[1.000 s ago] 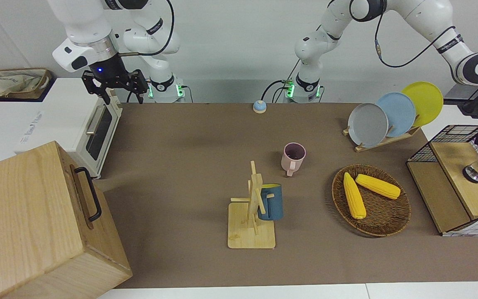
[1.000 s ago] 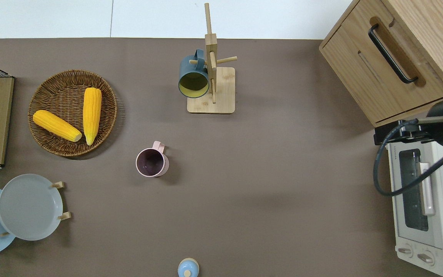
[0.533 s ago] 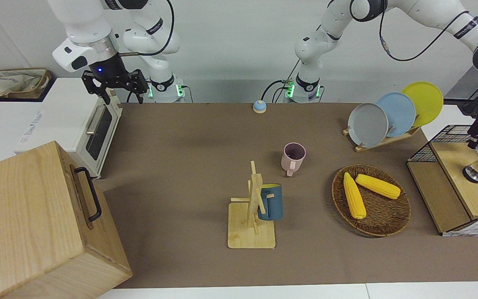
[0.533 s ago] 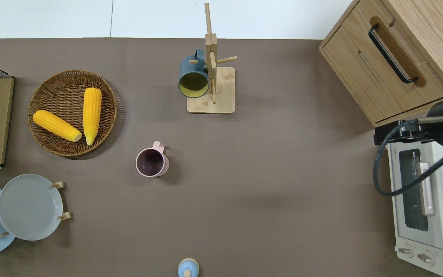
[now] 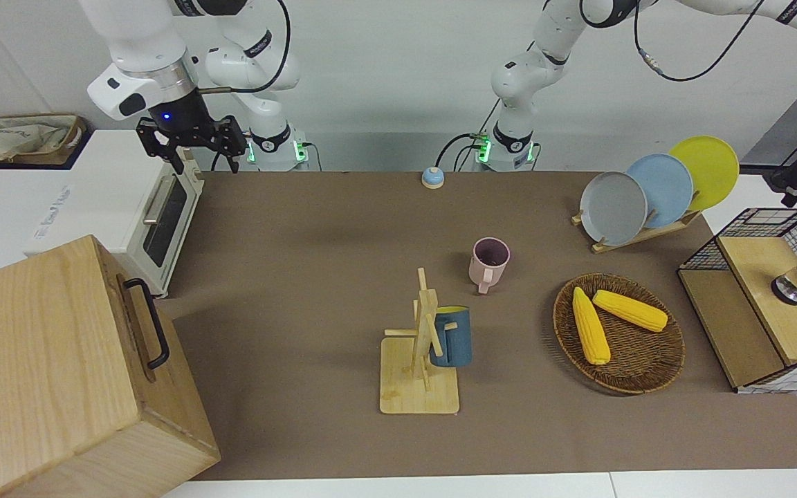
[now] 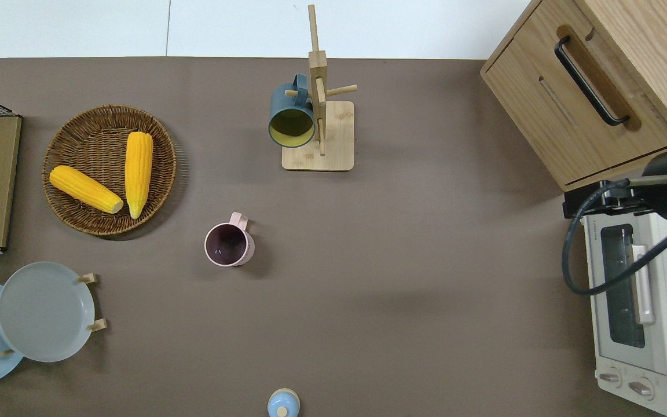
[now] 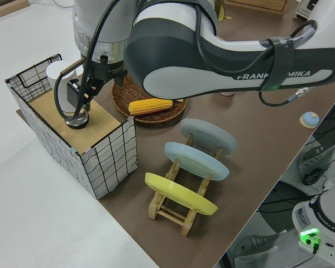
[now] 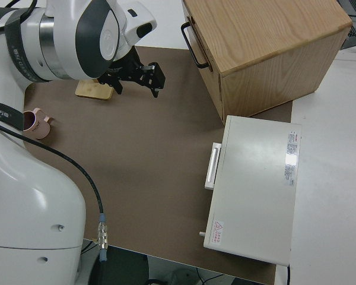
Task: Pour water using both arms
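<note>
Left gripper (image 7: 81,96) low over wooden lid (image 7: 44,106) of wire crate (image 7: 109,162) at left arm's end of counter (image 5: 301,277), just beside white vessel (image 7: 57,75) and round metal piece (image 7: 77,119) — cannot tell spacing of its jaws. Right gripper (image 5: 196,151) parked, jaws spread wide and holding nothing. Pink mug (image 5: 489,263) upright mid-counter, well apart from both grippers.
</note>
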{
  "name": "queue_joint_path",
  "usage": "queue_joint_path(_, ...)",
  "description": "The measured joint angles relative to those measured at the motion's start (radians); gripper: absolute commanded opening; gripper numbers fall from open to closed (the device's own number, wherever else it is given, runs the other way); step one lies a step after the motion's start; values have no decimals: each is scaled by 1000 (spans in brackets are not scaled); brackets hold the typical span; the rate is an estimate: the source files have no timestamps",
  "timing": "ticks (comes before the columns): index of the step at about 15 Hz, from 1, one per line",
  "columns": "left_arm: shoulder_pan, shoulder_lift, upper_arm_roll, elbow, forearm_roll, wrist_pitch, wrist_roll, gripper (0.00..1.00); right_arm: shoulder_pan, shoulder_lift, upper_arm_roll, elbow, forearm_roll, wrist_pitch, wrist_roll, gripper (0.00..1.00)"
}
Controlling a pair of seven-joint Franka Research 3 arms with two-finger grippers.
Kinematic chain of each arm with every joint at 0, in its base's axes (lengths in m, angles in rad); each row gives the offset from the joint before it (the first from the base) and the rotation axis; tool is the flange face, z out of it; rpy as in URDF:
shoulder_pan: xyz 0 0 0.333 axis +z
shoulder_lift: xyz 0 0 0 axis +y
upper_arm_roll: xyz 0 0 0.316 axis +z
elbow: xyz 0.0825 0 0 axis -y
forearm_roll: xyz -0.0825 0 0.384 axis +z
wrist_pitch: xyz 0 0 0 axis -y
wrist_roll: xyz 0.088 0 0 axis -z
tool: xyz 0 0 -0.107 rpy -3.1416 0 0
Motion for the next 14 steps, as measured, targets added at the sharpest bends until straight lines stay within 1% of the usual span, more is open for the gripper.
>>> queue_joint_path(2, -2, -30, -12, 0, 49, -36, -54, 1000, 0, 0, 0, 0, 0, 0, 0, 990)
queue_joint_path(4, -20, -47, -20, 0, 88, -53, -103, 1000, 0, 0, 0, 0, 0, 0, 0, 990)
queue_joint_path(9, -108, -56, -26, -1, 112, -117, -283, 1000, 0, 0, 0, 0, 0, 0, 0, 990)
queue_joint_path(12, -142, -61, -26, -1, 114, -131, -306, 1000, 0, 0, 0, 0, 0, 0, 0, 990)
queue_joint_path(14, -180, -66, -19, -1, 114, -151, -306, 1000, 0, 0, 0, 0, 0, 0, 0, 990)
